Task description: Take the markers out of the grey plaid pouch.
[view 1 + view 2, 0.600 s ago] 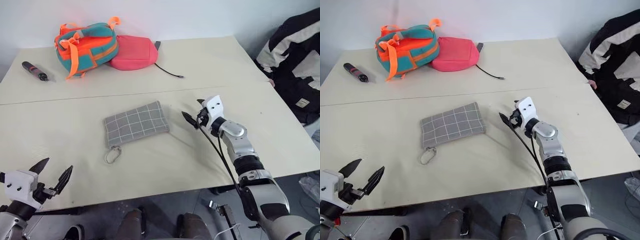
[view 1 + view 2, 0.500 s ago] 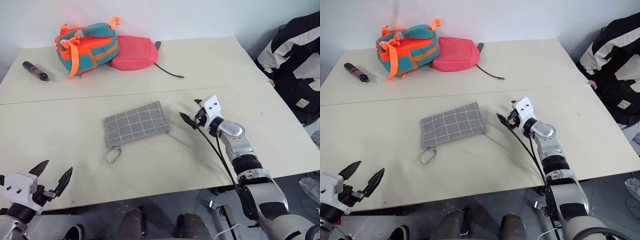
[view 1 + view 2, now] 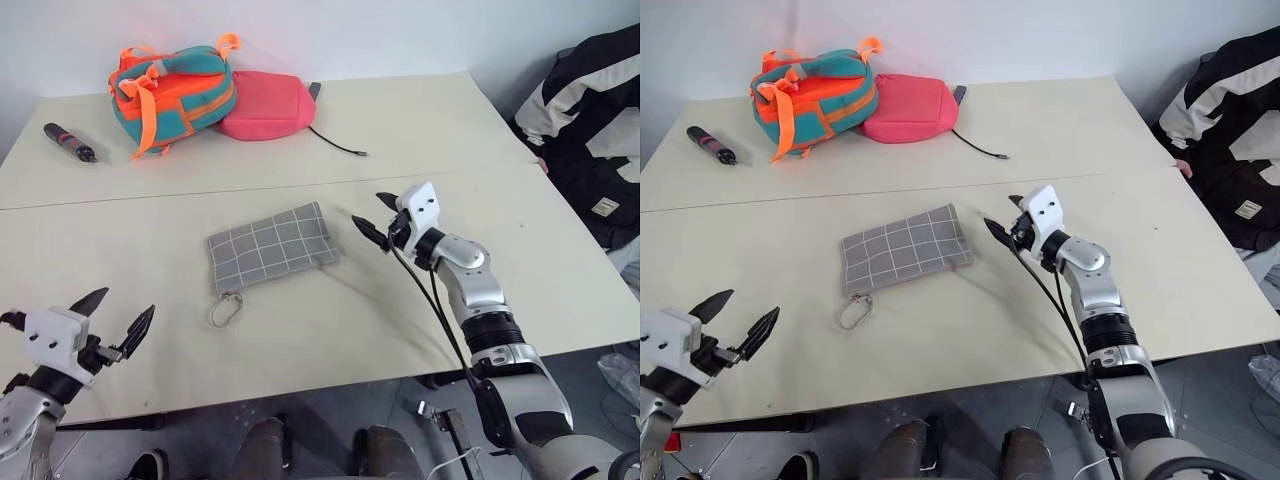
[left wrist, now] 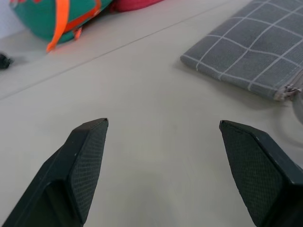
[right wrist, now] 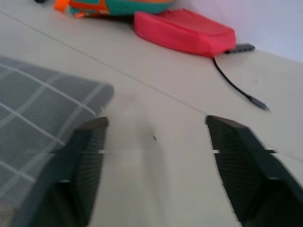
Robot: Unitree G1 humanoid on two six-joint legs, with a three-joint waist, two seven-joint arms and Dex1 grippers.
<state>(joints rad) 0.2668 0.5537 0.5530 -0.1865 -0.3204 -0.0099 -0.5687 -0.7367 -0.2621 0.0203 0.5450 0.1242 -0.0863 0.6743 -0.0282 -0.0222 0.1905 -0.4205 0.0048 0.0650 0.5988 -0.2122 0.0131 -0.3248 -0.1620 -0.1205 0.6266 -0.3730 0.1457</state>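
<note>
Head views: cream bench point(image 3: 300, 340) by a white wall, seam across it. The pouch point(image 3: 270, 248) lies flat mid-bench. Right pincer point(image 3: 376, 214), parted and empty, has neared its right end. Left pincer point(image 3: 114, 318), wide and empty, has risen.

Left wrist: pouch point(image 4: 255, 52) ahead.

Right wrist: pink pouch point(image 5: 184, 32), black cord point(image 5: 236, 87).

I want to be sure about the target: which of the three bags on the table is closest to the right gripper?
The grey plaid pouch, lying flat mid-table just beside the right gripper. The pink pouch and teal-and-orange bag lie together at the far edge.
</note>
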